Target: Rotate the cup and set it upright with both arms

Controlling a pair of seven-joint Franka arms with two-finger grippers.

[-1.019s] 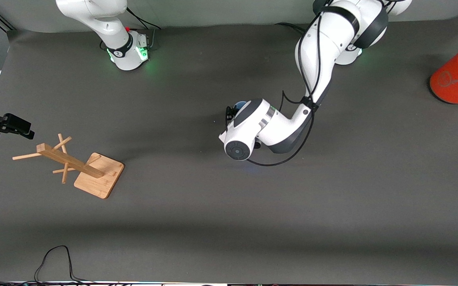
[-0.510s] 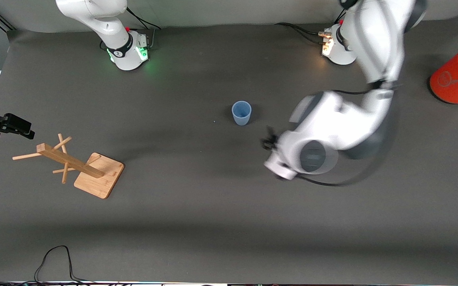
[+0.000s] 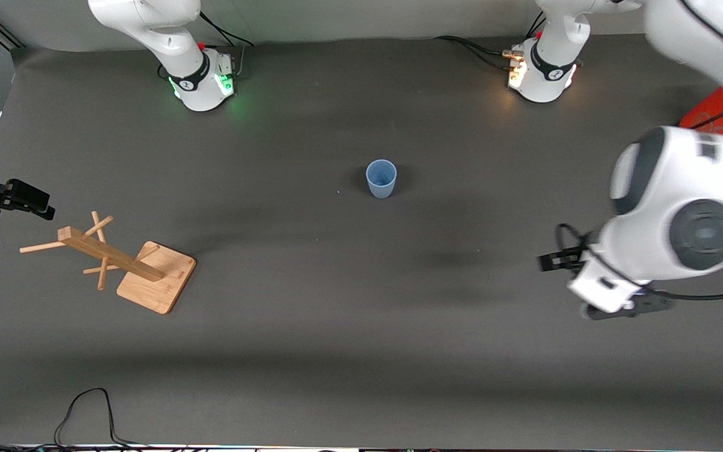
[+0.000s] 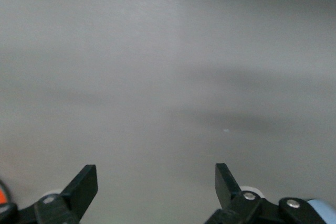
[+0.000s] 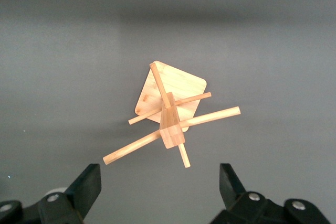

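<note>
The light-blue cup (image 3: 381,178) stands upright, mouth up, alone in the middle of the table. My left gripper (image 3: 594,295) is up in the air over bare mat at the left arm's end of the table, well away from the cup. In the left wrist view it (image 4: 155,174) is open and empty, with only mat below it. My right gripper (image 3: 22,199) waits over the right arm's end of the table. In the right wrist view it (image 5: 157,179) is open and empty above the wooden rack (image 5: 170,116).
The wooden peg rack (image 3: 148,276) stands on its square base at the right arm's end. An orange cylinder (image 3: 710,113) at the left arm's end is mostly hidden by the left arm. A black cable (image 3: 85,408) loops at the table's near edge.
My left arm has swung away from the cup toward its own end of the table, uncovering the cup, which stays upright where it was. The right arm has not moved.
</note>
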